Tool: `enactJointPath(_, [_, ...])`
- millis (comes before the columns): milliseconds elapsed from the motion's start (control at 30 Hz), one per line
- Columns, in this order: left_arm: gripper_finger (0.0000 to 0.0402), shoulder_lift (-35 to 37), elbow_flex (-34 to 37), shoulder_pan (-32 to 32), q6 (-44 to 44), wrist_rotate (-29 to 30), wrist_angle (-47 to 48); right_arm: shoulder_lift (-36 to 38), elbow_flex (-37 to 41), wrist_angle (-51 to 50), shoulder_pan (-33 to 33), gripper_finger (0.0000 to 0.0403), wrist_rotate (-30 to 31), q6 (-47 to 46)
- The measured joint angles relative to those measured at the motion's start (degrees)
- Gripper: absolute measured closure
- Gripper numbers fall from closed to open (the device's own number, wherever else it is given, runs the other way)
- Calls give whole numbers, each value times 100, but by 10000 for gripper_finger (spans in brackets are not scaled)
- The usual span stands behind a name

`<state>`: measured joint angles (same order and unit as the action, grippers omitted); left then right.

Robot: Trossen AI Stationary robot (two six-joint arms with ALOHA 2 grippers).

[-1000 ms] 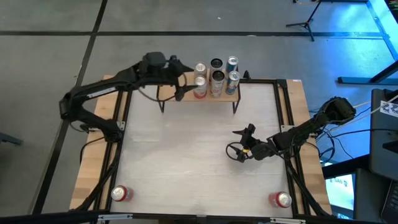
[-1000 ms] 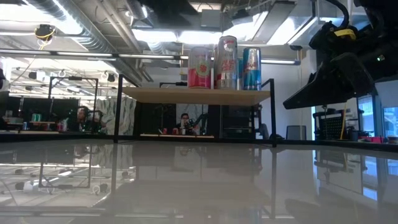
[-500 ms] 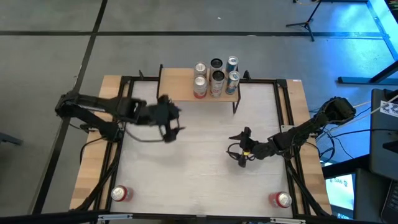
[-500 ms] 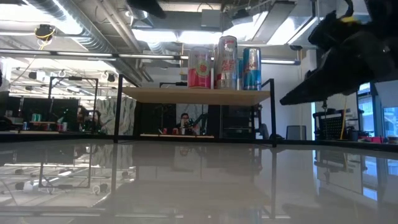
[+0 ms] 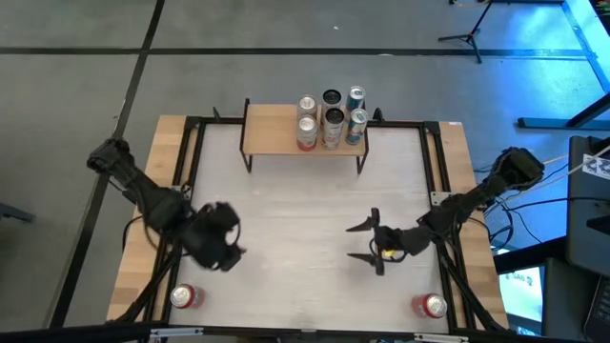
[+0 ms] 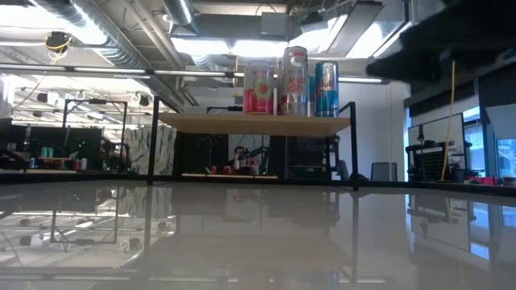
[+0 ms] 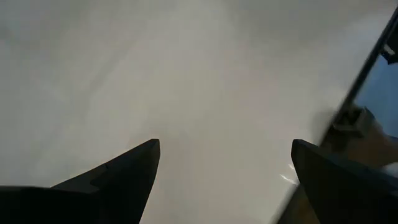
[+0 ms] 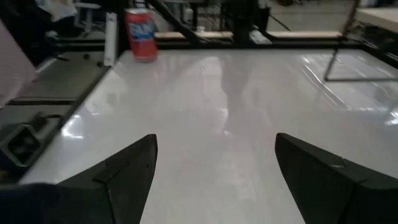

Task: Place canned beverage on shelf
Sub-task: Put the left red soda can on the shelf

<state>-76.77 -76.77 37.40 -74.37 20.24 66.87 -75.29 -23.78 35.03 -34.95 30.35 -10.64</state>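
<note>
Dark left fingers (image 5: 232,255) spread, empty, high over table's near-left, right fingers (image 5: 365,242) spread, empty, mid-right

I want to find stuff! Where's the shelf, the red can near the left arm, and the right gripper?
shelf (image 5: 272,133): high view, bare board.
red can (image 5: 183,296): high view, its side.
right gripper (image 5: 362,241): high view, between fingertips.

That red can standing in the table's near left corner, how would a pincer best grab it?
The red can stands upright, so probably grip its round side wall about mid-height, coming in level from the table's middle, where nothing stands beside it. The left pincer is nearest and open, as is the right pincer.
</note>
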Motion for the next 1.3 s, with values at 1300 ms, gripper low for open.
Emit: enactJointPath(1300, [49,-1579,4,2782,-6005,-2366,503,-1709,-1116,-61,-591,81,-255,-1076])
